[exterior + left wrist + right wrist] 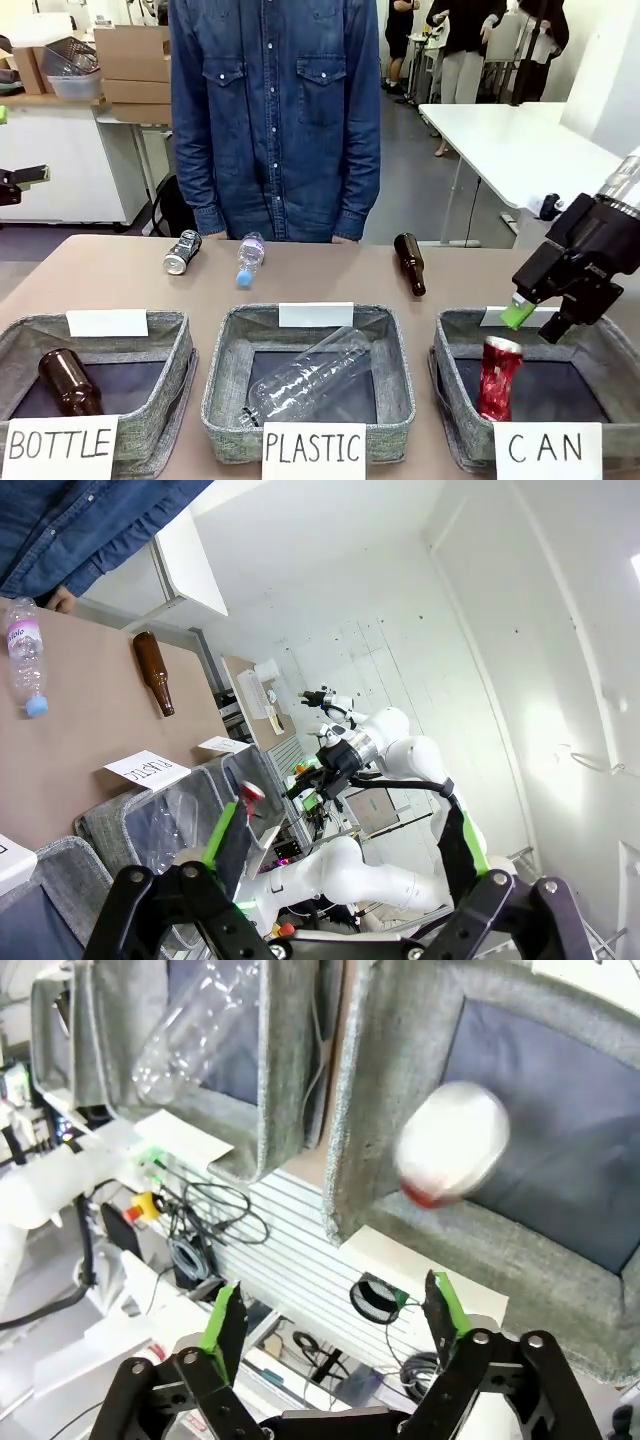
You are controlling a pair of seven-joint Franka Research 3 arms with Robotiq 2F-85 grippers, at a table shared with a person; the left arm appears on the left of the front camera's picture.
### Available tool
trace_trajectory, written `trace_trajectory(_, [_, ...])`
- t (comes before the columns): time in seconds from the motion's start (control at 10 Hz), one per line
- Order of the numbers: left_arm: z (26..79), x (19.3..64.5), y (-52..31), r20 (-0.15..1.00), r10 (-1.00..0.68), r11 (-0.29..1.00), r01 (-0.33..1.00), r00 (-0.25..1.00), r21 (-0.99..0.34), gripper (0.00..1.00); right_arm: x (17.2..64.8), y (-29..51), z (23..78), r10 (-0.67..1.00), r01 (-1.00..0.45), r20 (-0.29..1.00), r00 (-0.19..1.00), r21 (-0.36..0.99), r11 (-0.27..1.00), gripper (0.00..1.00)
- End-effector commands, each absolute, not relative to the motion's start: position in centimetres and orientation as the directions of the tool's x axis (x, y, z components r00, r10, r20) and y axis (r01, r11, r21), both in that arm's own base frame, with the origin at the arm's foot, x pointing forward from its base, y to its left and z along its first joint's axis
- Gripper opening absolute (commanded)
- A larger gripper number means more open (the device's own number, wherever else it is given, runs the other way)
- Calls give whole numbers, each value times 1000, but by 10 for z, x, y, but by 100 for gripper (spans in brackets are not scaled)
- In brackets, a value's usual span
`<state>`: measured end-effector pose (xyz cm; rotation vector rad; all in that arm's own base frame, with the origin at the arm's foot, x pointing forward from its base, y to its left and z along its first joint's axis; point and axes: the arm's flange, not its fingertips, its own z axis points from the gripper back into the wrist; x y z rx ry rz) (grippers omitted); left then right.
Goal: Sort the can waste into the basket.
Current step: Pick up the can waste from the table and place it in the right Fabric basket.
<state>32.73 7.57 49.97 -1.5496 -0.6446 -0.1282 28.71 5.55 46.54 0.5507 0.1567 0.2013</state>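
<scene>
The red can (498, 377) is inside the grey CAN basket (452, 385), nearly upright and free of any grip. My right gripper (533, 320) hangs open just above it, over the basket's back rim. In the right wrist view the red can (452, 1145) is a blur over the basket's dark bottom (560, 1130), clear of my open right gripper (333, 1315). The dark can (182, 252) lies on the far left of the table, in front of the person. My left gripper (340, 850) is open, holding nothing, and is raised well off the table.
A PLASTIC basket (392, 350) in the middle holds a clear bottle (305, 378). A BOTTLE basket (170, 345) on the left holds a brown bottle (68, 382). On the far side lie a small plastic bottle (249, 259) and a brown bottle (409, 263). The person stands there.
</scene>
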Motion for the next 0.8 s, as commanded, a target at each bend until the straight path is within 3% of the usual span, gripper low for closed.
trace_trajectory(0.0, [500,325,73,474,325,36,491,818,-871,100,278,51,449,195,-116,-96,976,528,841,100])
trace_trajectory(0.4, [500,325,73,474,325,36,491,818,-871,100,282,50,448,204,-120,-89,975,560,820,100])
trace_trajectory(0.5, [500,325,73,474,325,36,491,818,-871,100,286,46,454,215,-143,-15,976,699,701,100])
trace_trajectory(0.6, [500,325,73,474,325,36,491,818,-871,100,291,42,464,178,-172,96,979,858,484,100])
trace_trajectory(0.7, [500,325,73,474,325,36,491,818,-871,100,297,38,477,-2,-124,127,992,971,205,100])
